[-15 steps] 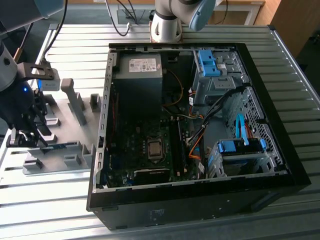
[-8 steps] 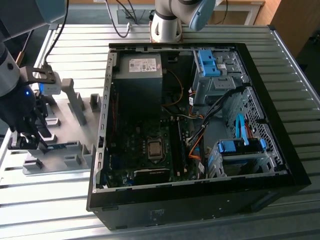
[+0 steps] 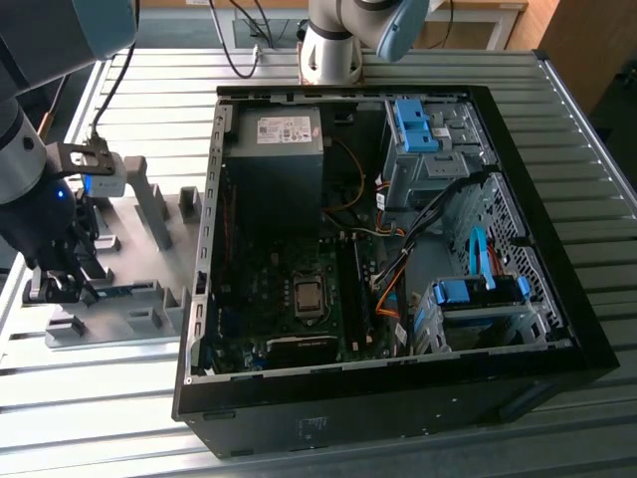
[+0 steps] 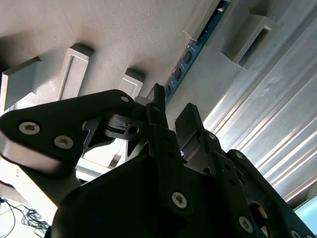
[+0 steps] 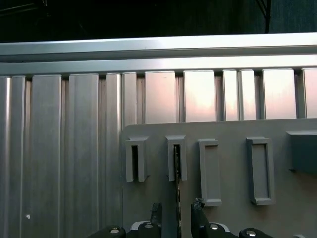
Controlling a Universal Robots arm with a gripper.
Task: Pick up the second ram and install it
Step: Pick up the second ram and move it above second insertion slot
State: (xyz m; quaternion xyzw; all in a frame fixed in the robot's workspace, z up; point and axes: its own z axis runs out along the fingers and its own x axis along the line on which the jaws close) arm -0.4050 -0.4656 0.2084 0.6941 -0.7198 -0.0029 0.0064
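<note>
The second ram stood on its long edge in a slot of the grey holder, on the ribbed tabletop and to the exterior view's left of the open computer case. The gripper hung right over it, fingers apart, 1 on each flat side - not clamped, as far as I could judge. The stick's long axis ran straight away between them. Raised holder blocks stood just beside - room looked tight sideways, open upward.
</note>
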